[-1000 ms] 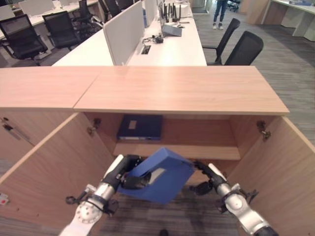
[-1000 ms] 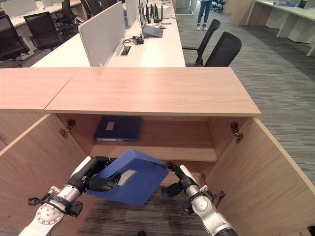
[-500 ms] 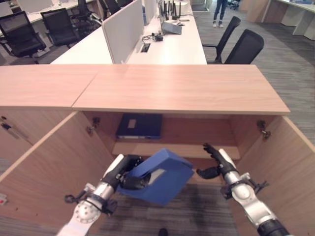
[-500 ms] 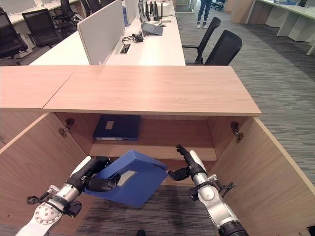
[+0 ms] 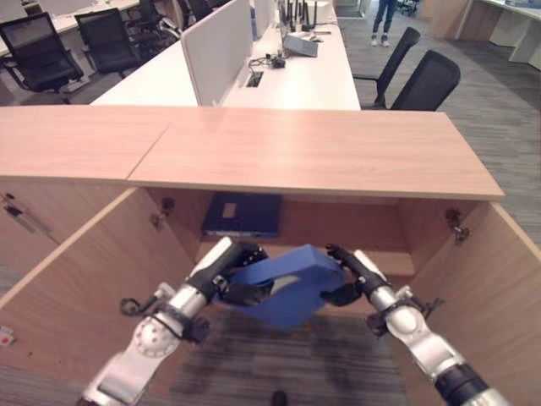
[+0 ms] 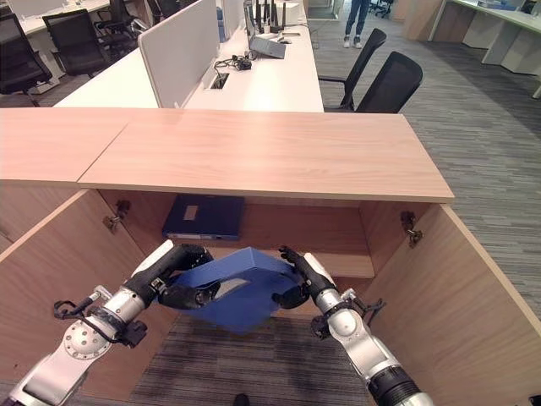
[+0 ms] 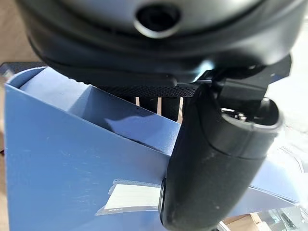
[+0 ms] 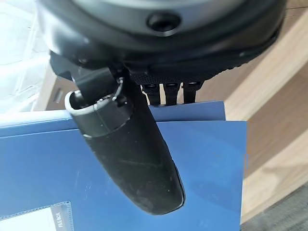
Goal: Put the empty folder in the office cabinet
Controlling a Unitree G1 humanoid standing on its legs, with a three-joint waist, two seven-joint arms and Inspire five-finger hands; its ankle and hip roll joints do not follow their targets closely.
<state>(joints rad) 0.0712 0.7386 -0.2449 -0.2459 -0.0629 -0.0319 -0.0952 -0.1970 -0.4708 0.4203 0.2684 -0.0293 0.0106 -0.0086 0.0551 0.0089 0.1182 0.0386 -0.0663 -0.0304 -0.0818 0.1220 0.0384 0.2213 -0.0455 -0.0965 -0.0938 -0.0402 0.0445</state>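
1. Left of centre, low in the frame: the left hand grips the blue folder at its left edge, fingers over the top and thumb pressed on its face.
2. Centre: the folder hangs tilted in mid-air in front of the open cabinet, just below the front edge of the inner shelf and not resting on it. A white label sits on its face; "FILE BOX" is printed on it.
3. Above it, on the shelf toward its left end, a dark blue binder lies flat with a pale label too small to read. The shelf's front is partly hidden by the folder and hands.
4. Right of centre: the right hand is open around the folder's right edge, thumb on the face, fingers behind.
5. Upper frame: white desks, black chairs, and a person's legs cut off at the top edge.
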